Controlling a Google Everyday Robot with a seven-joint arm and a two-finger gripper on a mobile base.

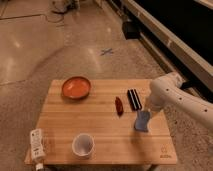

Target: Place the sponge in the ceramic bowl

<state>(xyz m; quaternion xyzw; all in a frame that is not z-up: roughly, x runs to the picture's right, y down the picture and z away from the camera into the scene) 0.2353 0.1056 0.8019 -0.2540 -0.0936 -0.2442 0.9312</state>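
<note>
The light-blue sponge (141, 122) hangs tilted on edge just above the right part of the wooden table (100, 122). My gripper (146, 115) comes down from the white arm on the right and is shut on the sponge's upper end. The ceramic bowl (76, 87), orange-red and shallow, rests near the table's far left corner, well to the left of the sponge, and holds nothing.
A white cup (83, 145) stands near the front edge. A dark-red oblong thing (119, 105) and a black bar (133, 98) lie between bowl and sponge. A white packet (36, 146) sits at the front left corner. A dark wall base runs along the right.
</note>
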